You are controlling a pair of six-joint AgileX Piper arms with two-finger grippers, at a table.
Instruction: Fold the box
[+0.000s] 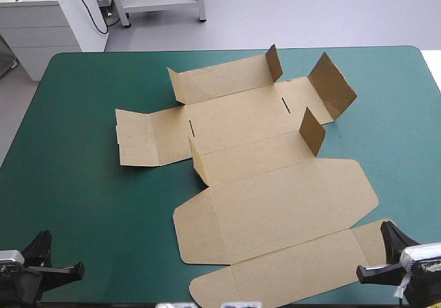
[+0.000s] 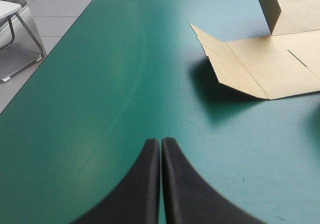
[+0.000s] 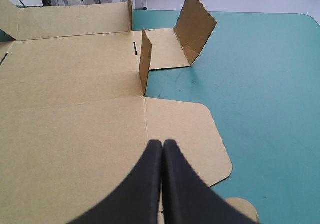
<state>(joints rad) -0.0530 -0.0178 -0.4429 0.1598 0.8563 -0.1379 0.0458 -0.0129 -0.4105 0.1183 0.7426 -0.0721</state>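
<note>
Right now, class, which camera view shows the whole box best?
The high view: the box lies entire, every flap and raised tab visible. The left wrist view catches only one side flap and one tab; the right wrist view cuts off the side toward the table's left edge.

Teal-green table cover: rounded far corners, faint scuff marks.

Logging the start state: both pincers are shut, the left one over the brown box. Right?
No. The left pincer, shut like the right pincer, is over bare teal-green cover, the box lying ahead, apart; the left wrist view shows it.
</note>
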